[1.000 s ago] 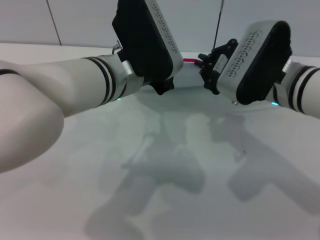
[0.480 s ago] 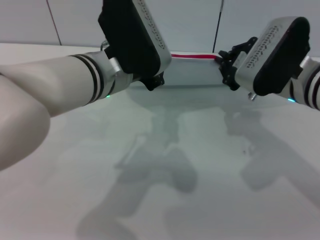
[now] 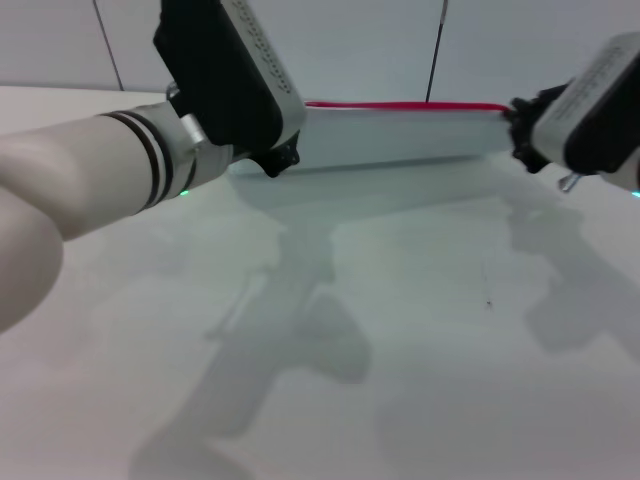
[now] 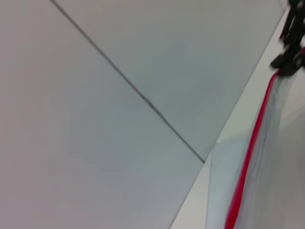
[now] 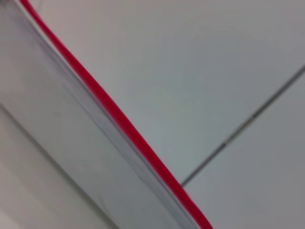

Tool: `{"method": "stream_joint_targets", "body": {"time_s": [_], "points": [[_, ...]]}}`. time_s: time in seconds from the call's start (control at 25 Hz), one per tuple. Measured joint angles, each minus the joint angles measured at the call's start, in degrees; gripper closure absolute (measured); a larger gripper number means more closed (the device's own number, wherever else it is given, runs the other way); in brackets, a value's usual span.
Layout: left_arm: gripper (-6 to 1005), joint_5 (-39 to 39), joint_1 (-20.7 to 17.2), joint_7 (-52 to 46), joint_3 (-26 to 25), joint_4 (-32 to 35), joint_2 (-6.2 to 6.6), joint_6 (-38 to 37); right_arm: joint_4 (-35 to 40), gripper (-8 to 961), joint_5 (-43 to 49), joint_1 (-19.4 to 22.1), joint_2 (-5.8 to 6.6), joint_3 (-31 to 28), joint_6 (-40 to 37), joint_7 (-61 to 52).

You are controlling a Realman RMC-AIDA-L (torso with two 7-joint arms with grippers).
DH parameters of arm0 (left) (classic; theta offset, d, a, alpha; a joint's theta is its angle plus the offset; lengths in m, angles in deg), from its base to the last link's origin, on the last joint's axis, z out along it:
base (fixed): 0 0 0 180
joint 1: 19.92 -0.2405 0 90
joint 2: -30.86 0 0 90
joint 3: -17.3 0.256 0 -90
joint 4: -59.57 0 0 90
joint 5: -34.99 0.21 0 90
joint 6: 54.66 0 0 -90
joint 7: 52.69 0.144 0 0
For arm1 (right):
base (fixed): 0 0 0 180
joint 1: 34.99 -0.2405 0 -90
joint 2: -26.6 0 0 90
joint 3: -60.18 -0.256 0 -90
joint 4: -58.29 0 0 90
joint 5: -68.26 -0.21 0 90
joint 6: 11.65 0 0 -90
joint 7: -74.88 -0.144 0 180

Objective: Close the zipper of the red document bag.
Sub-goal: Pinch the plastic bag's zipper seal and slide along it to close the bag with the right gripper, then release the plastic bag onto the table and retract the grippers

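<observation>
from my head cam the red document bag stood on its long edge at the far side of the white table, stretched between the two arms, with the zipper running along the top edge as a thin red line. the pouch face was translucent pale grey-blue and looked pulled fairly flat.

left gripper was at the bag's left end, just beside the upper corner. its bulky black and white housing covered the contact point, so i couldn't tell if the fingers were pinching the bag or spread. right gripper was at the bag's right end, up near the zipper line. its dark fingers touched the end of the red strip, but i couldn't tell whether they were pressed onto it.

left wrist cam showed the zipper running away along the bag edge toward dark fingers at its far end, which i took for the right gripper. the contact itself was blurred. right wrist cam showed only the red strip crossing diagonally with the pouch wall beside it and the grey wall panels behind. none of my own fingers were visible there.
</observation>
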Motion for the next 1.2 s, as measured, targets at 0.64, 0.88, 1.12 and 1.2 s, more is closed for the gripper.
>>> {"method": "stream_joint_targets", "body": {"time_s": [0.64,0.88,1.12,1.2], "points": [[906,0.00,-0.59,1.06,-0.94,-0.36,-0.04,0.77,-0.71,775,1.19,1.40,-0.04,-3.81,0.59,0.03],[902,-0.05,0.73,1.03,-1.99,-0.49,-0.07,1.26,-0.13,741,1.50,2.08,-0.21,-6.28,0.69,-0.34],[898,-0.76,2.11,0.30,-2.16,-0.96,-0.20,3.12,2.69,637,0.84,3.62,-0.52,-7.40,2.22,-0.64],[810,-0.94,2.69,-0.78,-1.86,-1.03,-0.21,3.86,4.52,556,0.75,4.59,-0.60,-7.18,3.07,-1.40]]}}
